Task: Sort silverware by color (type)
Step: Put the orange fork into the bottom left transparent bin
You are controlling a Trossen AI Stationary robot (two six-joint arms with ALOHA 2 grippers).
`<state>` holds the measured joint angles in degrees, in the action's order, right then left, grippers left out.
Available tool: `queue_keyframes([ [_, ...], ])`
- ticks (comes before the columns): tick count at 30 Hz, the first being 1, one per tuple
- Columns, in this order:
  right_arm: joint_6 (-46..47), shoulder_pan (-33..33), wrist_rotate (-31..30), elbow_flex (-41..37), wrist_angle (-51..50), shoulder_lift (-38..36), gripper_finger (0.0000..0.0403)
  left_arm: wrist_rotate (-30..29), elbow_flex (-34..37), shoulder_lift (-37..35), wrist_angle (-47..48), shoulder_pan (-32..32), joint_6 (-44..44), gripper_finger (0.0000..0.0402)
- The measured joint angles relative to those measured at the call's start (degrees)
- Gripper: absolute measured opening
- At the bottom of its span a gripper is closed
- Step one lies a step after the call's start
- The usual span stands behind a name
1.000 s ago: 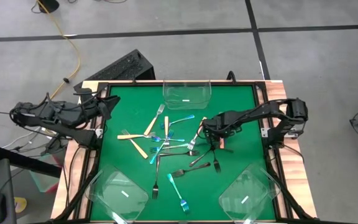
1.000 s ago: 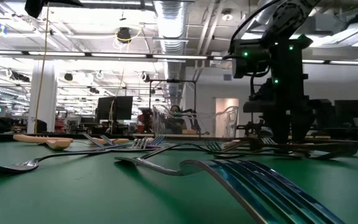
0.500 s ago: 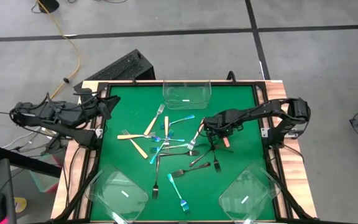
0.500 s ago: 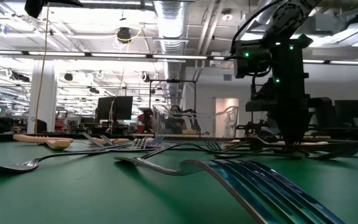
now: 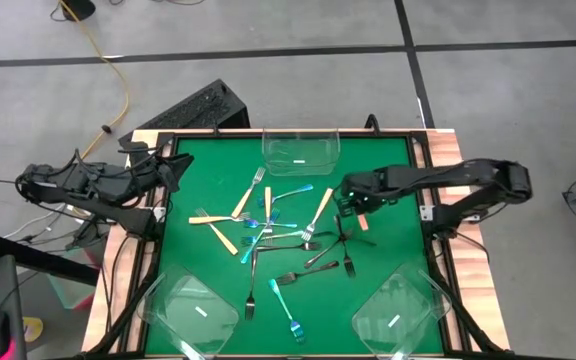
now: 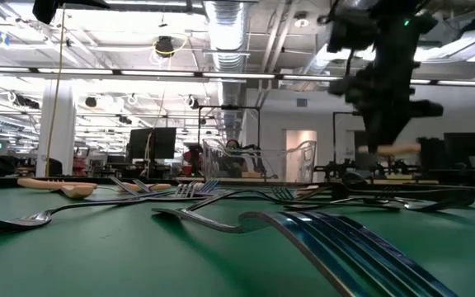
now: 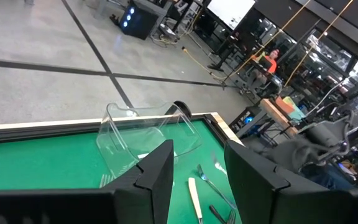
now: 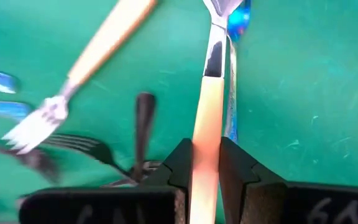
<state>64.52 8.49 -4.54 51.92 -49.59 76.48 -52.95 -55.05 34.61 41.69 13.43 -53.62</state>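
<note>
We are over the green worktop (image 5: pixel 388 170), and the right tool (image 8: pixel 207 163) is clenched on a tan-handled fork (image 8: pixel 207 118), its handle pinched between the two dark fingers (image 8: pixel 179 163). From the right wrist view the fork's neck and tines run out of the picture's edge, so we cannot see its full head. Level with the mat, that same fork shows as a pale bar lifted clear of the worktop under the dark arm, though the fingers there are a black mass we cannot separate. From above, the tool is just beside the right edge of the pile, and the fork in it is mostly covered by the arm.

The rest of the silverware (image 5: pixel 268 235) lies scattered mid-worktop: tan, teal and dark metal forks crossing one another, so where one ends and the next begins is hard to say. Another tan fork (image 5: pixel 318 212) lies slanted near the right tool.

Three clear tubs sit at the edges: one at the far side (image 5: pixel 301 148), two at the near corners (image 5: pixel 196 312) (image 5: pixel 396 312), the near ones cut off by the frame.

The left tool (image 7: pixel 194 171) waits over the worktop's left edge, fingers apart, holding nothing.
</note>
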Motion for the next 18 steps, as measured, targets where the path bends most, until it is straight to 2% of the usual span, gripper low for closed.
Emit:
queue_keyframes([
  [4, -3.55, 0.33, -2.17, 0.00, 3.60, -6.11, 0.0060, 0.02, 0.00, 0.00, 0.02, 0.00, -0.10, 0.0128],
  [6, -7.17, 0.69, -5.12, 0.00, 7.12, -8.56, 0.0060, 0.02, 0.00, 0.00, 0.02, 0.00, -0.12, 0.0128],
  [8, -13.58, 1.44, -7.63, 0.00, 11.96, -10.42, 0.0060, 0.02, 0.00, 0.00, 0.02, 0.00, -0.16, 0.0128],
  [12, -26.65, 3.44, -8.30, 0.09, 23.60, -11.71, 0.0060, 0.04, 0.00, 0.00, 0.02, 0.00, -0.39, 0.0128],
  [18, -48.49, 8.25, -8.17, 3.23, 33.12, -8.99, 0.0060, 0.04, 0.00, 0.00, 0.02, 0.00, -0.66, 0.0128],
])
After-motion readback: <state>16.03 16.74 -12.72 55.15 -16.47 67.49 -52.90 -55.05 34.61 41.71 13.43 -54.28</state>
